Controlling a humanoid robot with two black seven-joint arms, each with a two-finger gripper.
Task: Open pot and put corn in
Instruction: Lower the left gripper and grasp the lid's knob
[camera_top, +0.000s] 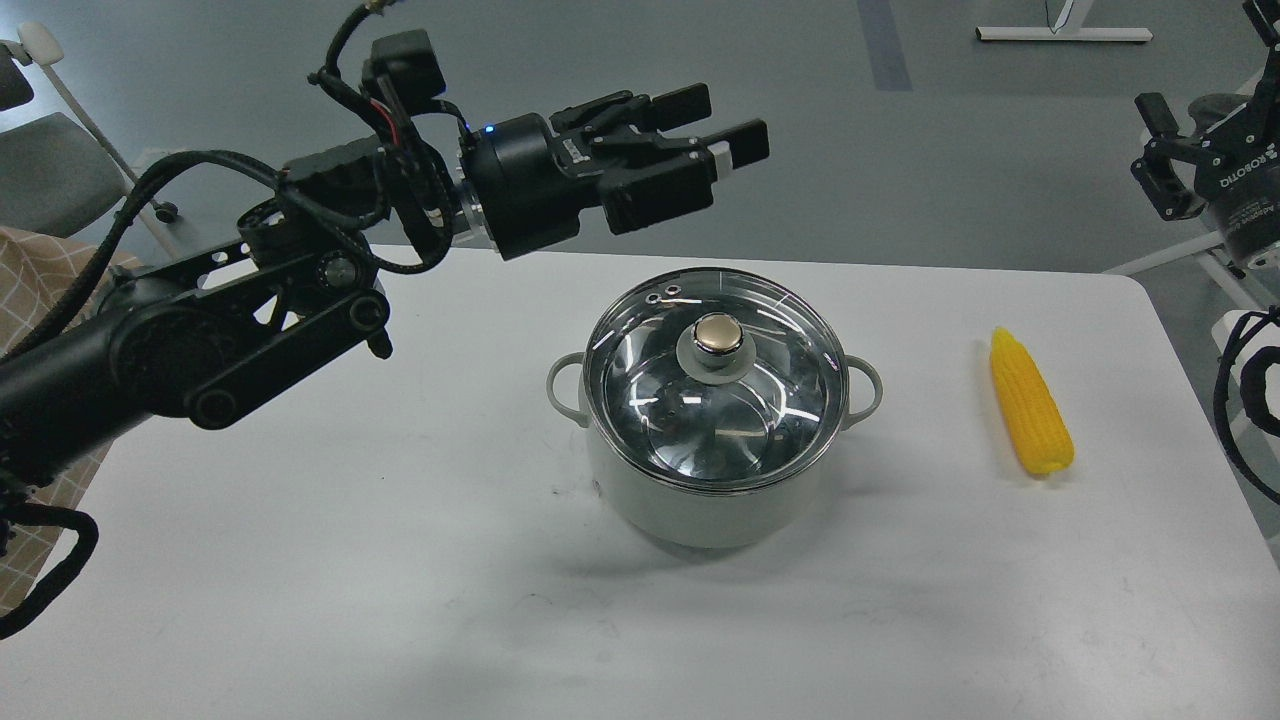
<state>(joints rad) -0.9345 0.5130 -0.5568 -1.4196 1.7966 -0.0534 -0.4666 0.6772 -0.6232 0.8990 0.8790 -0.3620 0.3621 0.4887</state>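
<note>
The pot (712, 480) is seen in the middle of the bench (300, 560), covered by its glass lid (715, 375). The corn (1030, 415) is laid near the right edge. The left pincer (722, 125) is held open above the far edge, empty; the right pincer (1165, 160) is open and empty too.

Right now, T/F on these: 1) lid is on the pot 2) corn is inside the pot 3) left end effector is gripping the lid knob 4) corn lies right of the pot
1) The glass lid sits on the pot. True.
2) The corn is inside the pot. False: it lies on the white table.
3) The left end effector grips the lid knob. False: it hangs open above the pot, holding nothing.
4) The corn lies right of the pot. True, apart from it.
</note>
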